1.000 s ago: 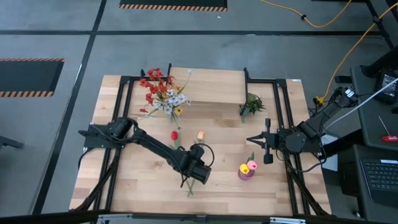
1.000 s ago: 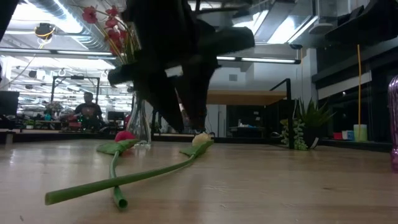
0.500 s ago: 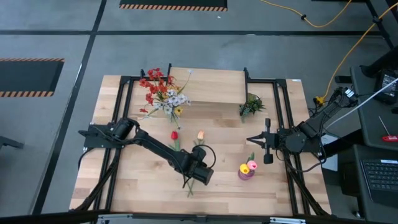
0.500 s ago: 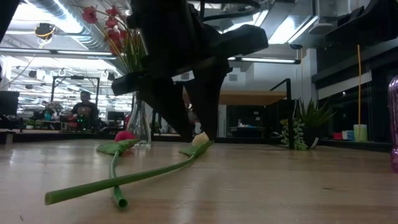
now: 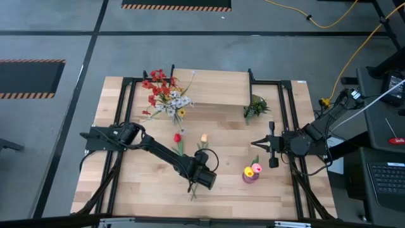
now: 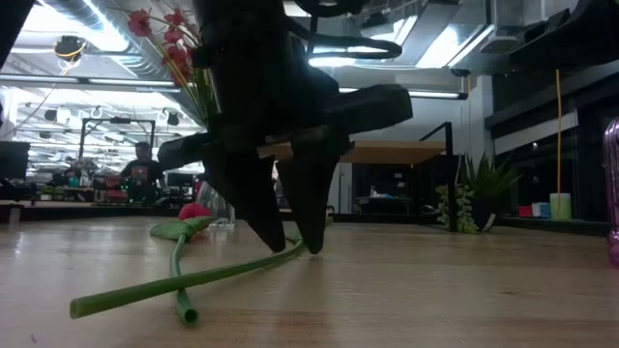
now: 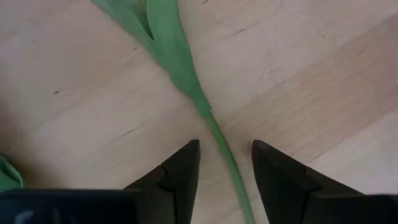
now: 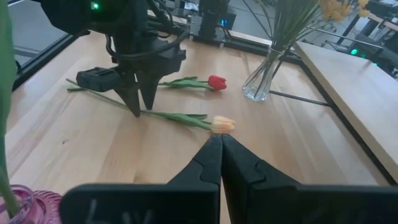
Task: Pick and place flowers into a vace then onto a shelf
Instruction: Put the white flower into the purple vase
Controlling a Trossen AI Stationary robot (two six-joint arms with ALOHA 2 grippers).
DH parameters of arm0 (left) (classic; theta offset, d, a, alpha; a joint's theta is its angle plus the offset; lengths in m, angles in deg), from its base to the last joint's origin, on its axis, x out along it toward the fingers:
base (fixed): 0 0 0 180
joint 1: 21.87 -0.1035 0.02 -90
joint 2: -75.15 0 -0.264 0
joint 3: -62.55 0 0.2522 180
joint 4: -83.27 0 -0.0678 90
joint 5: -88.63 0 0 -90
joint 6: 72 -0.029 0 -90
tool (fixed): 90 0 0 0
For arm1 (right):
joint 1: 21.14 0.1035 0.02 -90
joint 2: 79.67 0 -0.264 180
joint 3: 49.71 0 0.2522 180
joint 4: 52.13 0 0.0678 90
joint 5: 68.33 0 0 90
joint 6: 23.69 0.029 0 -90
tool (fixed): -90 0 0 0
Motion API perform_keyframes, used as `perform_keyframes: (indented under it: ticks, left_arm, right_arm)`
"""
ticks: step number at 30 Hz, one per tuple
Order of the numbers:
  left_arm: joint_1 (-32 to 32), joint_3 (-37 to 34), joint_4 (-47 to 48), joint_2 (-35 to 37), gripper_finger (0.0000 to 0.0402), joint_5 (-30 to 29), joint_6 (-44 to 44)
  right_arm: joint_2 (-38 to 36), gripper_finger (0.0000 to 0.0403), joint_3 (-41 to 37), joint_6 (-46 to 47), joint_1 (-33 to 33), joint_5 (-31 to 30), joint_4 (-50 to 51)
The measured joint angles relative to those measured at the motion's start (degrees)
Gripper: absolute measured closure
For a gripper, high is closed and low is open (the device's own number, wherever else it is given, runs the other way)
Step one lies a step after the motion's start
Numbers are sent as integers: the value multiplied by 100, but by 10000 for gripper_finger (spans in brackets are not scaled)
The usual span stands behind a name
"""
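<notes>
An orange tulip (image 8: 222,124) and a red tulip (image 8: 216,82) lie flat on the table, their stems crossing near the front. My left gripper (image 7: 224,152) points steeply down over the orange tulip's stem (image 7: 217,134), open, one fingertip on each side of it and low by the wood, touching nothing. It also shows in the high view (image 5: 201,178) and the low view (image 6: 295,244). A glass vase of red, white and yellow sprays (image 5: 168,101) stands at the far left, beside the shelf (image 5: 212,88). My right gripper (image 5: 256,142) waits shut at the right.
A pink vase (image 5: 250,175) holding a pink and a yellow tulip stands near the right front. A small green plant (image 5: 255,106) sits by the shelf's right end. Black frame rails (image 5: 288,126) run along both sides of the table.
My left gripper has come down toward the table over the orange tulip's stem, rolling a little. Its fingertips now stand close to the wood on either side of the stem, hiding the flower head in the low view. The tulips have not moved.
</notes>
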Motion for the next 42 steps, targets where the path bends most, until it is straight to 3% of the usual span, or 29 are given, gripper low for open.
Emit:
perform_keyframes:
  ticks: [8, 19, 30, 36, 42]
  left_arm:
    - [-33, -5, 239, 24, 303, 600, 4]
    - [-28, -16, 289, 17, 393, 786, -269]
    - [-1, -72, 432, 333, 398, 848, -896]
    - [-19, -50, 796, 779, 398, 413, -1359]
    - [-35, -40, 960, 1183, 398, 363, -1895]
  right_arm:
    - [0, 396, 2, 0, 0, 29, -1]
    - [0, 396, 0, 0, 0, 43, 7]
    - [0, 396, 0, 4, 1, 45, 13]
    - [4, 396, 0, 4, 0, 45, 26]
    - [9, 396, 0, 4, 2, 197, 34]
